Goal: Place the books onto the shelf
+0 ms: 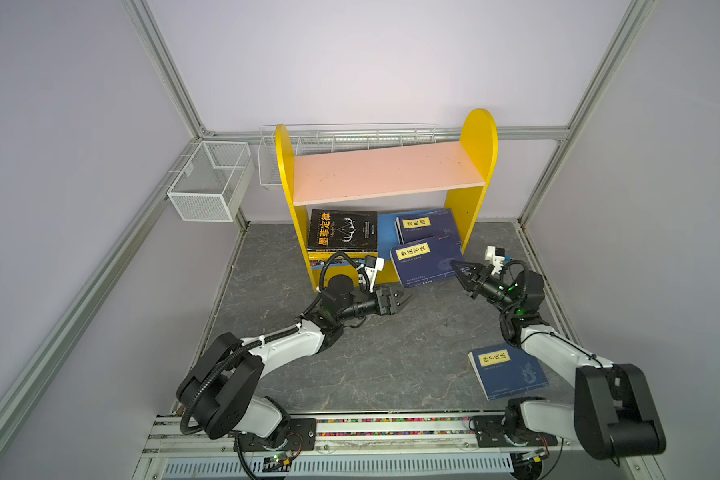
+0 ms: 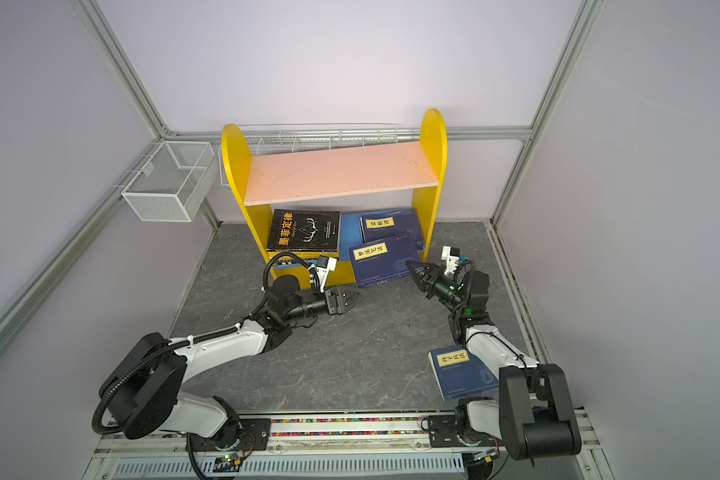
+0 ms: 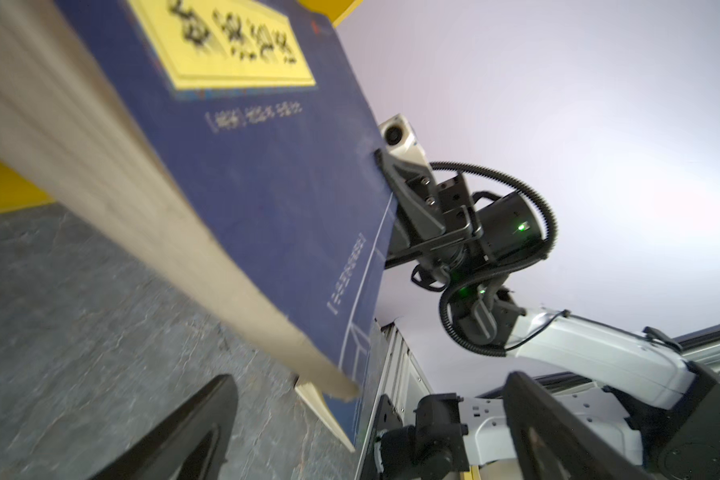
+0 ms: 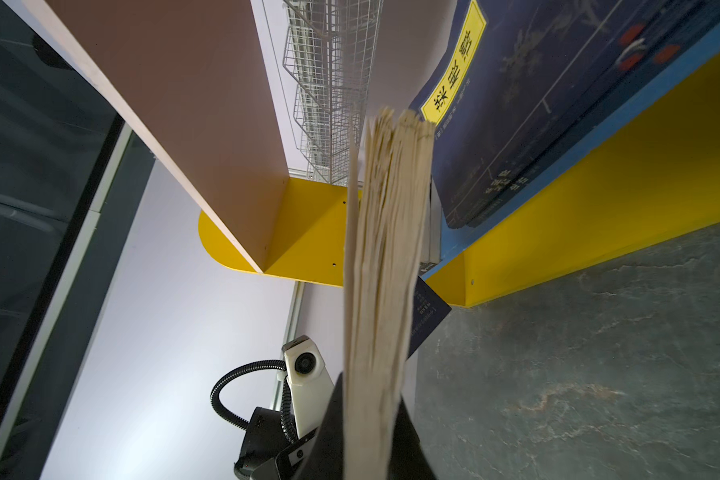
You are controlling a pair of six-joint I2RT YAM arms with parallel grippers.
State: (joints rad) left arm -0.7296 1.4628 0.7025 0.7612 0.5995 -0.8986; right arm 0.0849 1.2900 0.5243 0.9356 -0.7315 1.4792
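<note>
Books sit in three places. A black book [image 1: 341, 230] tops a low stack on the left of the shelf's [image 1: 479, 141] blue lower board [image 1: 385, 232]. A shelved navy book [image 1: 427, 222] lies flat on the right of that board. A loose navy book [image 1: 508, 370] lies on the surface [image 1: 391, 357] near the right arm's base, untouched. The pink upper board [image 1: 387, 170] is bare.

Your right end effector [image 1: 459, 268] is pinching the held navy book [image 1: 425, 259] at its near right edge. The book is tilted, with its far end over the front of the lower board, overlapping the shelved navy book. I cannot tell whether it rests there. In the right wrist view the page block [image 4: 383, 291] is clamped between the jaws and the pages fan at the far end.

Your left end effector [image 1: 404, 300] is spread wide and empty, well above the surface just beside the held book's near left corner.

Step in hand, as I judge it: sliding this book into the lower tier.

- Push it further in and lay it flat on the shelved one.
- Keep it under the pink board and clear of the right yellow panel.
- Let go only once the board carries the weight.
- Use the left to nudge the near corner if the book hangs out.
- Take the loose book after that.
</note>
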